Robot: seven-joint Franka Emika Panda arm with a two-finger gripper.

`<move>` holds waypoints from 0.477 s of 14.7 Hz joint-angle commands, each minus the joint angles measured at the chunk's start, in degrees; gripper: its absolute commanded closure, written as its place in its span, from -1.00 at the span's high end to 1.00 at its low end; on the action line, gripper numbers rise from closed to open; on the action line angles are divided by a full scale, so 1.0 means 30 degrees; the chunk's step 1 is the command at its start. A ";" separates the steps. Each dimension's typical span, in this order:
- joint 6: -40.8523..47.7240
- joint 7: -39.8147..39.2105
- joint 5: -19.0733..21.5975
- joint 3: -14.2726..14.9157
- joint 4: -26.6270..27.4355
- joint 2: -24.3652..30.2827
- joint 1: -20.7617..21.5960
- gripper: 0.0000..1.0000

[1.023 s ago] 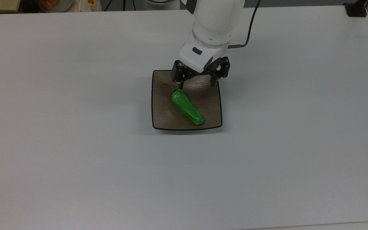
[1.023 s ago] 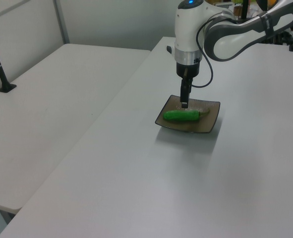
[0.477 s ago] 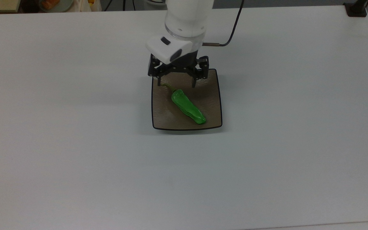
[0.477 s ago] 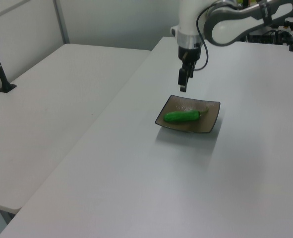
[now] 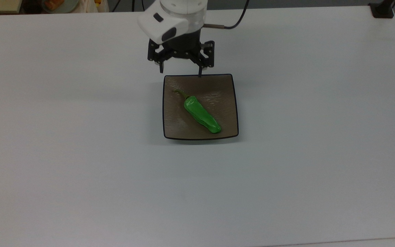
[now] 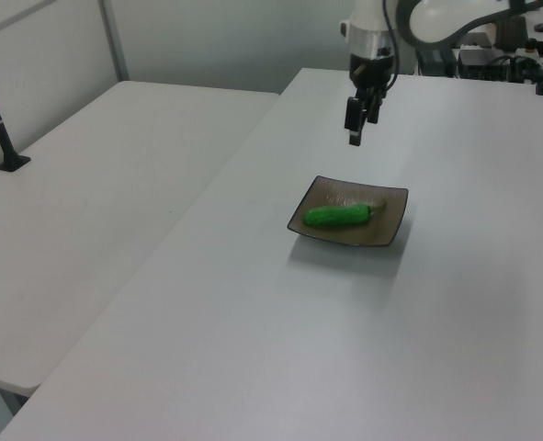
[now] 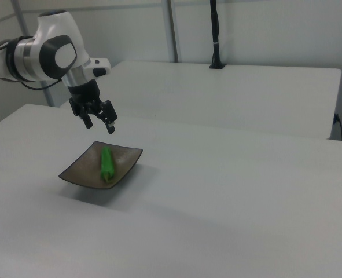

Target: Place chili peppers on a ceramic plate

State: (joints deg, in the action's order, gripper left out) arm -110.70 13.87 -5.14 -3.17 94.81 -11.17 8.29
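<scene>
A white table (image 5: 81,171) fills the top view, with the square brown ceramic plate (image 5: 225,103) near the centre of the frame. 1 green chili pepper (image 5: 201,115) lies diagonally on the plate, its stem toward the plate's upper left corner. The gripper (image 5: 181,72) hangs above the plate's upper edge, holding nothing, its 2 fingers spread apart. In the right view it hovers upper left of the plate (image 7: 78,174).

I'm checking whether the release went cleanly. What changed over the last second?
The gripper, open and empty, rose off the ceramic plate and drew back toward the top view's upper left, ending above the plate's far edge. The chili pepper shifted only slightly and lies free, diagonal on the plate. The plate stayed put on the table.
</scene>
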 commanded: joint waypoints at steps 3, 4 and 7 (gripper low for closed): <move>0.0454 -0.0756 0.1208 0.0499 0.3756 0.3748 0.0078 1.00; 0.0572 -0.0873 0.1765 0.0528 0.3991 0.4071 0.0049 1.00; 0.0690 -0.1517 0.2473 0.0762 0.4520 0.4367 0.0078 1.00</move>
State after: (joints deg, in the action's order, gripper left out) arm -109.32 11.96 0.29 -1.91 105.18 -0.32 8.28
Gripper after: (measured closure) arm 0.000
